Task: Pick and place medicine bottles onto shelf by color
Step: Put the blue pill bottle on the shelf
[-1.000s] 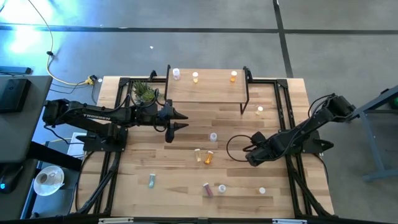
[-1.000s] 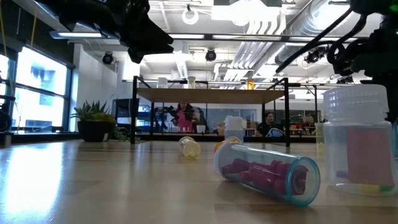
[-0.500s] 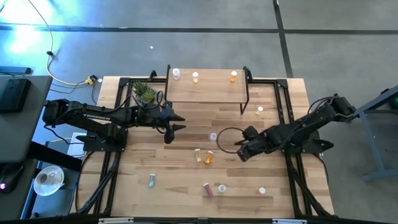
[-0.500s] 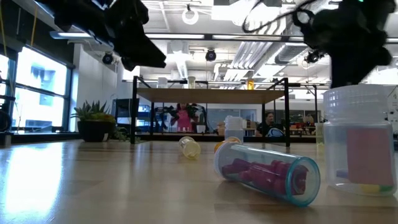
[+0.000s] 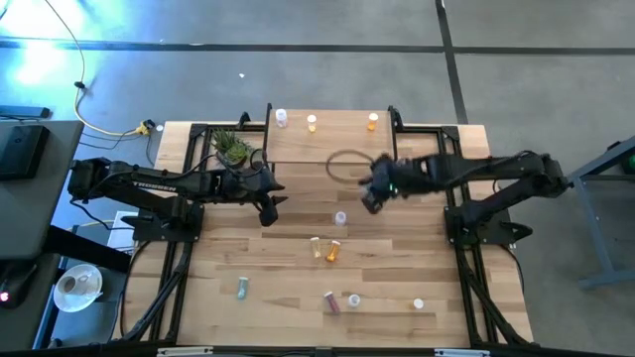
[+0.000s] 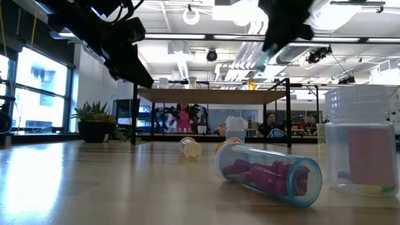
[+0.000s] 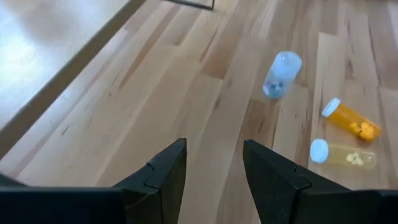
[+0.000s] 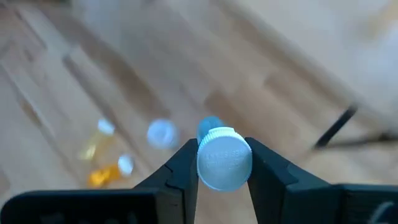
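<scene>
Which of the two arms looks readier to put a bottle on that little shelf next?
The right one. Its claw is shut on a white-capped bottle, raised near the shelf. The left claw is open and holds nothing, low over the table.

One camera hangs above and looks straight down on the whole surface (image 5: 397,288). Another sits at surface height, facing level across it toward the shelf (image 6: 212,95), with a lying bottle (image 6: 269,173) very near its lens. Each wrist camera looks forward and down past its own fingers at the planks. The shelf (image 5: 327,139) appears both from above and from the low camera.
</scene>
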Robot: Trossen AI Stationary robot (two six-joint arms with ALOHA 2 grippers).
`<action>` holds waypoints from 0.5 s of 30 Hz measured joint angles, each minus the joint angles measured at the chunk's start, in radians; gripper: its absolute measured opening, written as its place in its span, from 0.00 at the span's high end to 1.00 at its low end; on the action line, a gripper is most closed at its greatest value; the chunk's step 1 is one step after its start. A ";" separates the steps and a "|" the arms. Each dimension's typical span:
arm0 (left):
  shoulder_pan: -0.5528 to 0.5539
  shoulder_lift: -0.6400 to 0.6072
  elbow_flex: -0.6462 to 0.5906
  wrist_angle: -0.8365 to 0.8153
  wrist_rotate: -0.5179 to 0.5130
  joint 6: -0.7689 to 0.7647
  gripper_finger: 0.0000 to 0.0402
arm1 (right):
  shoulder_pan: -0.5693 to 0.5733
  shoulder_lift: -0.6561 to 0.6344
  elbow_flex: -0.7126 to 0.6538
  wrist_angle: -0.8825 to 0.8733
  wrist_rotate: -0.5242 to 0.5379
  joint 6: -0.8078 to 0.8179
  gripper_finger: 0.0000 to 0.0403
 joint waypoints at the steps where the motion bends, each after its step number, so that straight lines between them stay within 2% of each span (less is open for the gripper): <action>1: 0.000 0.000 0.000 -0.007 0.000 0.000 0.63 | -0.028 0.000 0.023 0.004 0.000 -0.043 0.77; 7: 0.000 0.000 0.000 -0.012 0.000 0.000 0.63 | -0.185 0.001 0.153 0.007 0.000 -0.228 0.77; 15: 0.000 0.000 0.000 -0.012 0.000 0.000 0.63 | -0.365 0.001 0.296 0.018 -0.002 -0.363 0.77</action>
